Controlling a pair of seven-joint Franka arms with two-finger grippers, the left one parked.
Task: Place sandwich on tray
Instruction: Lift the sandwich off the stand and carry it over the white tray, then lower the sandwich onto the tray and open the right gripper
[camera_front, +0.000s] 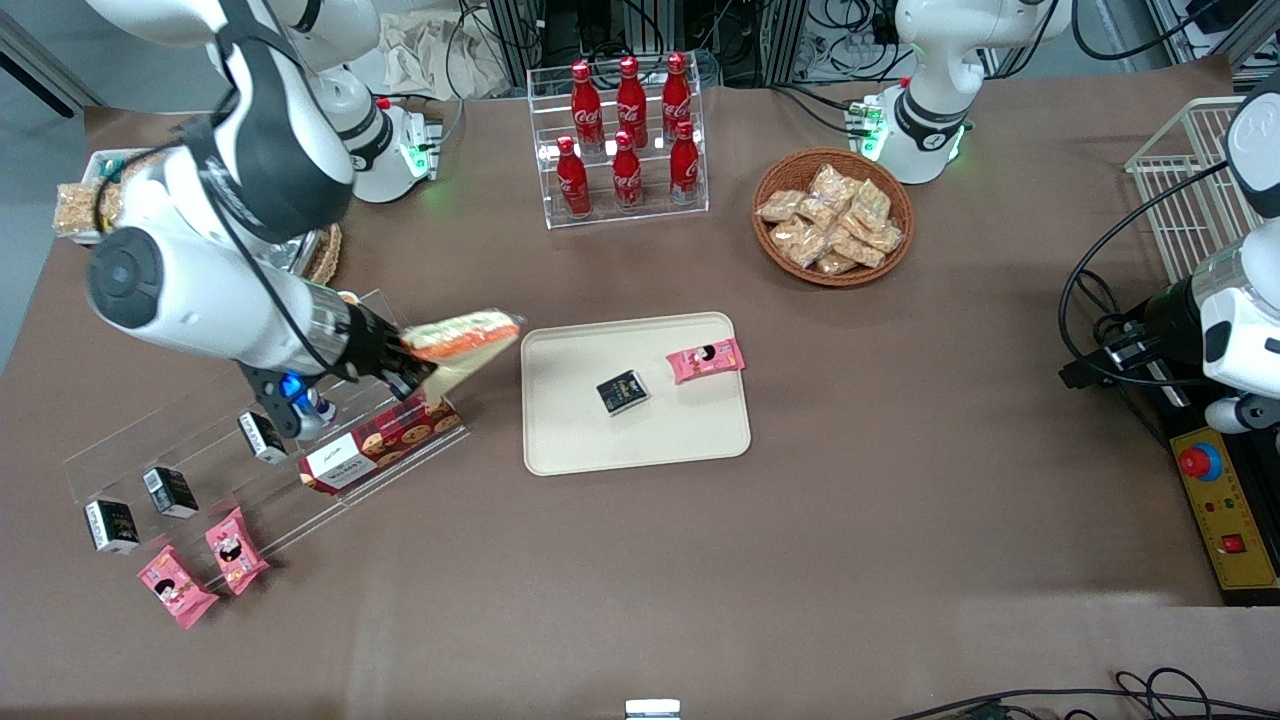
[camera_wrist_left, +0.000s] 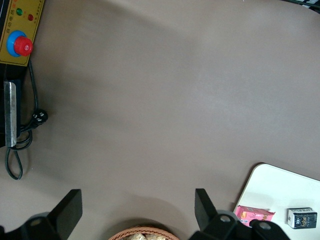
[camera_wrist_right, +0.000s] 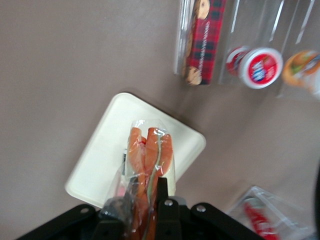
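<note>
holding the sandwich (camera_front: 465, 340) clamped between its black fingers, the gripper (camera_front: 408, 368) hangs above the clear acrylic stepped rack (camera_front: 250, 440) at the working arm's end of the table (camera_front: 900, 520). the sandwich is a triangular wedge in crinkled, glossy clear wrap, with pale bread and orange and green filling layers showing along its cut face. it sticks straight out from the gripper's fingertips, raised off the table, its long axis running from the gripper toward the tray (camera_front: 560, 450), the free end just short of the tray's nearest rim in the front view. in the right wrist view the sandwich (camera_wrist_right: 150, 170) stands edge-on between the fingers (camera_wrist_right: 162, 200), with the tray (camera_wrist_right: 95, 165) below it. the tray is a flat, matte cream rectangle with rounded corners and a low rim; on it lie a small black box (camera_front: 623, 391) and a pink snack packet (camera_front: 706, 360). under the gripper, a red tartan biscuit box (camera_front: 385, 445) rests on the rack.
</note>
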